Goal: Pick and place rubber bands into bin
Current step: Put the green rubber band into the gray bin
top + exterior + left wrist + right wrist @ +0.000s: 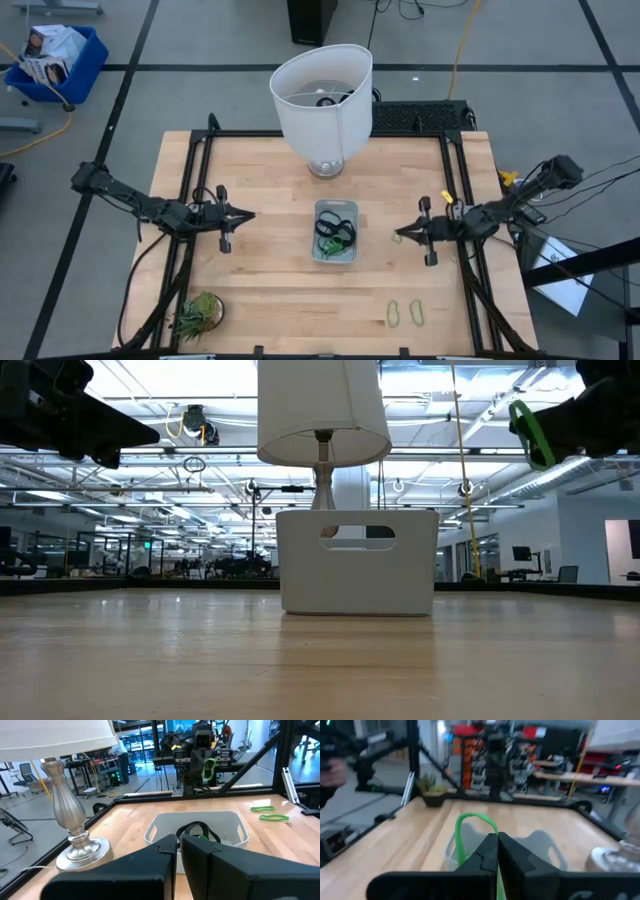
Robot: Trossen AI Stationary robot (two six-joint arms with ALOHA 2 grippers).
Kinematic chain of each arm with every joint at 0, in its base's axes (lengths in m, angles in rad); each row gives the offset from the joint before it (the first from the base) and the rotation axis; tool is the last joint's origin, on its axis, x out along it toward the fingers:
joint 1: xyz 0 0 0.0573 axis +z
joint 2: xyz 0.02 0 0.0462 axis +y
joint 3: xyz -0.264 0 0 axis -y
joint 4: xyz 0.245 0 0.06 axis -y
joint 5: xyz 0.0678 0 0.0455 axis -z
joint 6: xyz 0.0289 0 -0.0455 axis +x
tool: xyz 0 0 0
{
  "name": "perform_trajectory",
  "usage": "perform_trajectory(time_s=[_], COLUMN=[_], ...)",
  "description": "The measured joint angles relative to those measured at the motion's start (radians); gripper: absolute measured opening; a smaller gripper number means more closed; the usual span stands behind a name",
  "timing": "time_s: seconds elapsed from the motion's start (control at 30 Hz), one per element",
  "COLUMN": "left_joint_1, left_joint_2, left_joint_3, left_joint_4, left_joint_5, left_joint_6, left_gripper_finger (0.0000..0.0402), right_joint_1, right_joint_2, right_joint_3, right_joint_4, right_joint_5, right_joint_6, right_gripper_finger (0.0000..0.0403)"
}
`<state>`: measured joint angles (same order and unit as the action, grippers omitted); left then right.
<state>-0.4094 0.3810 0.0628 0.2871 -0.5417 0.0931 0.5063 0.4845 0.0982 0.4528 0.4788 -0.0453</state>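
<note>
My right gripper (402, 235) is shut on a light-green rubber band (459, 836), in the air to the right of the bin (322, 251). The bin is a small pale tray at the table's middle; it holds dark bands (330, 226) and a green one (333, 241). Two more green bands (393, 313) (417, 311) lie flat on the table near its front edge. My left gripper (247, 214) is shut and empty, in the air to the left of the bin. The held band also shows in the low view (528, 432) and the left wrist view (208, 768). My right gripper pinches the green band between its two fingers. A loop of the band (491, 827) stands out beyond the fingertips. The fingers lie about level and point toward the table's left, at the bin. The band is lifted clear of the table.
A white lampshade (322, 88) on a silver lamp base (324, 166) stands behind the bin at the table's far side. A spiky green plant (199, 313) sits at the near left corner. A black frame rail (200, 180) runs along the table's sides.
</note>
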Motion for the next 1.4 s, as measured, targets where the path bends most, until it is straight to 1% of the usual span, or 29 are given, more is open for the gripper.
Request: perform_trajectory(time_s=[0.13,0.23,0.57,0.7,0.77,0.87,1.0,1.13,1.3,1.4], left_joint_1=[0.000,0.000,0.000,0.000,0.000,0.000,0.000,0.000,0.000,0.000], left_joint_2=[0.000,0.000,0.001,0.001,0.001,0.001,0.000,0.000,0.000,0.000], left_joint_3=[0.000,0.000,0.000,0.000,0.000,0.000,0.000,0.000,0.000,0.000], left_joint_4=[0.000,-0.001,-0.002,-0.002,-0.001,0.000,0.001,0.002,0.006,0.006], left_joint_5=[-0.005,-0.007,-0.009,-0.009,-0.009,-0.009,-0.010,-0.010,-0.010,-0.010], left_joint_6=[0.001,-0.002,-0.001,-0.001,0.004,0.006,0.007,0.007,0.009,0.008], left_gripper_finger=[0.0033,0.0033,0.0033,0.0033,0.0033,0.0033,0.0033,0.0033,0.0033,0.0033], right_joint_1=[-0.015,-0.024,-0.024,-0.036,-0.053,-0.085,-0.124,-0.162,-0.205,-0.236], right_joint_2=[-0.042,-0.050,-0.048,-0.031,-0.006,0.052,0.166,0.311,0.526,0.646], right_joint_3=[-0.061,-0.078,-0.081,-0.082,-0.082,-0.064,-0.017,0.074,0.203,0.291], right_joint_4=[0.099,0.104,0.102,0.148,0.195,0.249,0.240,0.261,0.250,0.258], right_joint_5=[0.019,0.022,0.021,0.064,0.064,0.001,-0.040,-0.092,-0.146,-0.199], right_joint_6=[-0.029,-0.033,-0.028,-0.021,-0.022,-0.023,-0.019,-0.019,-0.016,-0.015], right_gripper_finger=[0.0000,0.0000,0.0000,0.0000,0.0000,0.0000,0.0000,0.0000,0.0000,0.0000])
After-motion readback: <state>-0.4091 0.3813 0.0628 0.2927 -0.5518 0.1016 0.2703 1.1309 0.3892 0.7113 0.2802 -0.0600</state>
